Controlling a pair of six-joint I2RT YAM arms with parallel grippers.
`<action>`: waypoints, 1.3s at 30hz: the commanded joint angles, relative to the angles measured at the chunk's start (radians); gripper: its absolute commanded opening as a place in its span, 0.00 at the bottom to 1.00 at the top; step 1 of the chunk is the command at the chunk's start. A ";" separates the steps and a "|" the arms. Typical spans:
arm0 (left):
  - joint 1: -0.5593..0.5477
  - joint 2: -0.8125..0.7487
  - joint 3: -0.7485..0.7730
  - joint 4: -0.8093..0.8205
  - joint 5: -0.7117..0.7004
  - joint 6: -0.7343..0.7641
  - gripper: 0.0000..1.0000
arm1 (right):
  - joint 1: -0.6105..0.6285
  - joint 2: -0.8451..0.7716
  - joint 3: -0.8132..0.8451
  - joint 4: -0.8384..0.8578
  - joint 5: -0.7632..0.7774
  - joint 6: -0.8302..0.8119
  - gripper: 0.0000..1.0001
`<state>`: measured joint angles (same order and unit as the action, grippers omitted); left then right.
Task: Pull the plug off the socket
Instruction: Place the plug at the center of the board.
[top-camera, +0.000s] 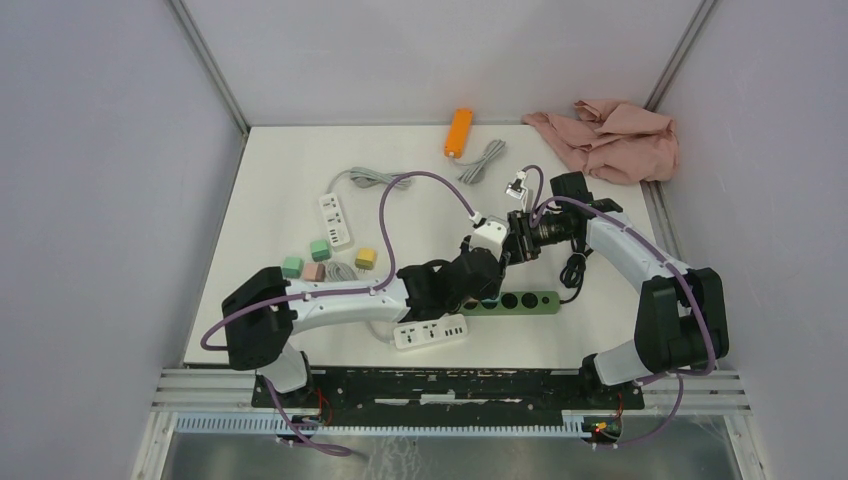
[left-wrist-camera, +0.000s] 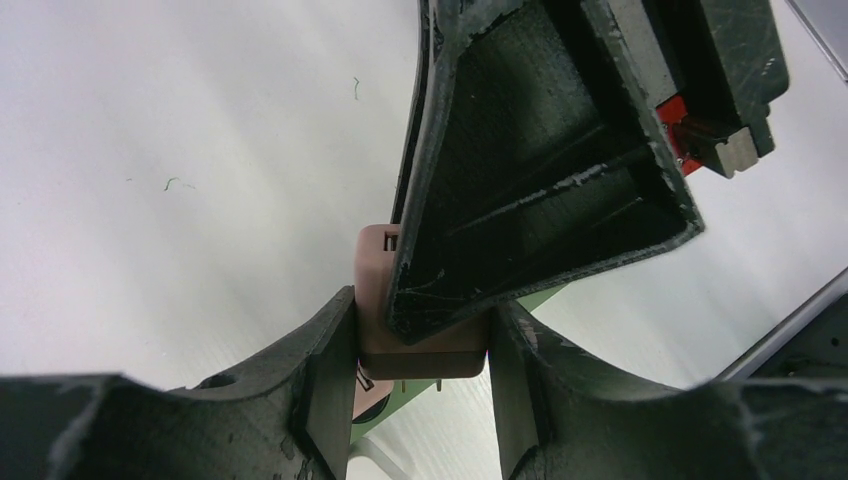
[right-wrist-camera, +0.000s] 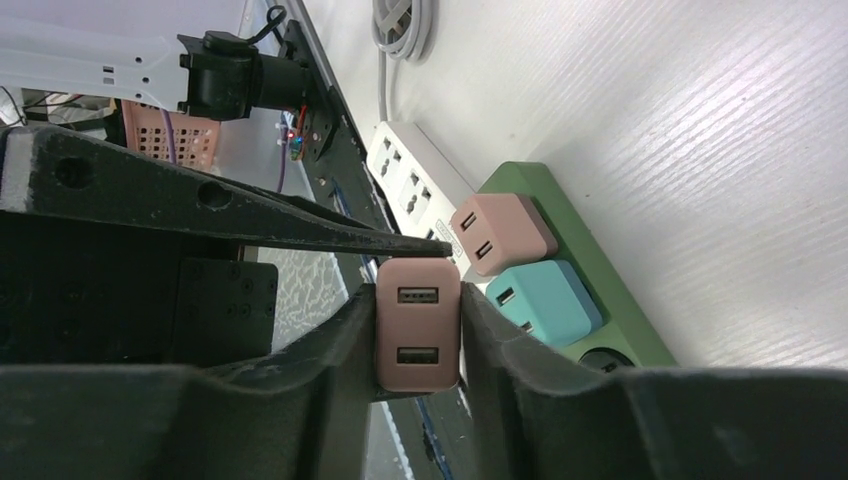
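A pink plug (right-wrist-camera: 418, 335) with two USB ports hangs above the table, and my right gripper (right-wrist-camera: 417, 310) is shut on its sides. My left gripper (left-wrist-camera: 422, 310) holds the same pink plug (left-wrist-camera: 375, 290) from the other direction, a finger pressed on each side. Its two metal prongs show bare below it, clear of the green socket strip (left-wrist-camera: 402, 402). A second pink plug (right-wrist-camera: 500, 232) and a teal plug (right-wrist-camera: 545, 303) still sit in the green strip (right-wrist-camera: 605, 290). In the top view both grippers meet just above that strip (top-camera: 525, 300), hiding the held plug.
A white power strip (top-camera: 430, 332) lies near the front edge, another (top-camera: 335, 218) at mid left with its grey cable. Several loose coloured plugs (top-camera: 320, 250) lie at left. An orange block (top-camera: 458, 131) and a pink cloth (top-camera: 610, 135) are at the back.
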<state>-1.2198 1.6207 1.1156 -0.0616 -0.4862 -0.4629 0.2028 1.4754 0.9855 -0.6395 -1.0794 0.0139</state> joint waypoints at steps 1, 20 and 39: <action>0.015 -0.020 -0.016 0.016 -0.020 0.027 0.03 | 0.001 -0.013 0.048 0.001 -0.032 -0.012 0.48; 0.242 -0.293 -0.353 -0.026 -0.107 -0.037 0.03 | -0.003 -0.029 0.065 -0.014 0.023 -0.044 0.68; 0.634 -0.470 -0.541 -0.063 -0.153 -0.225 0.07 | -0.005 -0.024 0.061 -0.012 0.024 -0.046 0.68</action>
<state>-0.6262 1.1408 0.5652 -0.1322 -0.5835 -0.6071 0.2008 1.4738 1.0023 -0.6601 -1.0451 -0.0166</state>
